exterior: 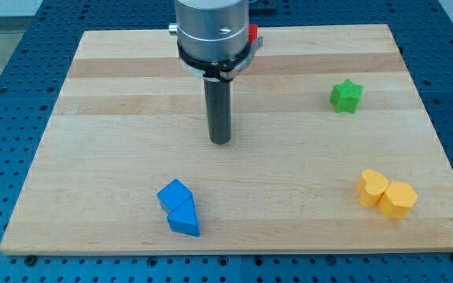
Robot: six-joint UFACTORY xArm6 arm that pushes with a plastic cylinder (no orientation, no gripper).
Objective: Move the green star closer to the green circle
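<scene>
The green star (346,96) lies on the wooden board (116,134) at the view's right, upper half. No green circle shows in this view. My tip (220,141) stands near the board's middle, well to the left of the green star and apart from every block.
A blue cube (174,194) touches a blue triangle (185,219) at the view's bottom, left of centre. A yellow heart (371,187) touches a yellow hexagon (398,199) at the bottom right. A red block (252,33) peeks out behind the arm's body at the top.
</scene>
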